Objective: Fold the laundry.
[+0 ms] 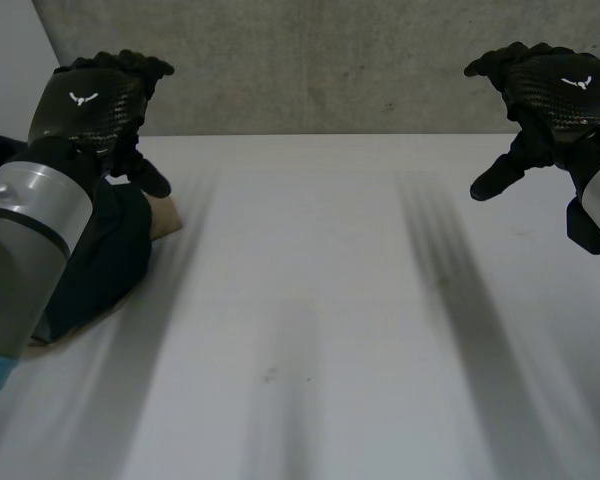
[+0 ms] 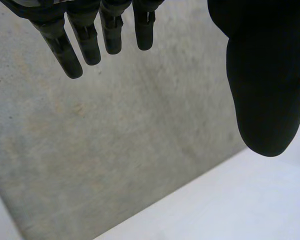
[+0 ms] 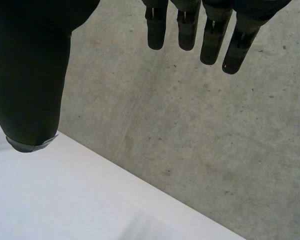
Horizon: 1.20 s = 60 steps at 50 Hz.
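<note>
A dark cloth with a tan piece showing at its edge lies bunched at the table's left side, partly hidden behind my left arm. My left hand hovers above it, open, fingers straight and thumb apart, holding nothing. My right hand is raised over the table's far right, also open and empty, with its fingers straight and its thumb spread away from them.
The white table stretches across the middle and front. A grey concrete floor lies beyond the table's far edge, well below both hands.
</note>
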Each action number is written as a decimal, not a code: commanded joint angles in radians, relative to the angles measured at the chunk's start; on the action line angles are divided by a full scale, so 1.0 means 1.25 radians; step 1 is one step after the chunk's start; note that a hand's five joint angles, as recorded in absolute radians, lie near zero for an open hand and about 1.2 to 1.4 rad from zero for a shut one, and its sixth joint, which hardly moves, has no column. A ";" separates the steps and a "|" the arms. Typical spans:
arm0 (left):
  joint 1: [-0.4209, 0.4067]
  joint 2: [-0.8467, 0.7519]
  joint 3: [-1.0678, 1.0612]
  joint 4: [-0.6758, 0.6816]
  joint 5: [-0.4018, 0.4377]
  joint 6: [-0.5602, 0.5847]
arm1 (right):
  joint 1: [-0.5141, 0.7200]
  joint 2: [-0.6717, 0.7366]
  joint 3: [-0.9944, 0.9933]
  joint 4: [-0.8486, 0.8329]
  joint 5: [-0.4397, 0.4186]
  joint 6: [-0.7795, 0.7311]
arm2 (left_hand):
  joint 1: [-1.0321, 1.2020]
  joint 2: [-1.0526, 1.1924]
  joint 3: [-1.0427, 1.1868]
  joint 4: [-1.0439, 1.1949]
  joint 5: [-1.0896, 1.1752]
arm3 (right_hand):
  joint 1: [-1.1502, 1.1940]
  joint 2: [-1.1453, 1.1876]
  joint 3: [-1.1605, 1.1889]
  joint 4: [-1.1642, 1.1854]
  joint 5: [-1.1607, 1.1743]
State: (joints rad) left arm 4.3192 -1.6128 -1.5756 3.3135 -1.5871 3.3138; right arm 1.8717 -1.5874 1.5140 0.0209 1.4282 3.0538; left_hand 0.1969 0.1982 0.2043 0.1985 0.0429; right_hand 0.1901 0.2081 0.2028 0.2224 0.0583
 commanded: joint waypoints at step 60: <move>-0.405 -0.354 0.217 -0.091 -0.116 0.072 | -0.036 0.028 -0.044 0.025 0.005 -0.064 | -0.015 -0.016 -0.021 -0.016 -0.031 | -0.012 -0.027 -0.023 -0.038 -0.047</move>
State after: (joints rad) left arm 3.7703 -2.0679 -1.3589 3.2405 -1.7286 3.4074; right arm 1.8221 -1.5851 1.4572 0.0387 1.4345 2.9830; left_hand 0.2557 0.3130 0.3309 0.3220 0.1516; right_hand 0.1901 0.2081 0.2028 0.2224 0.0584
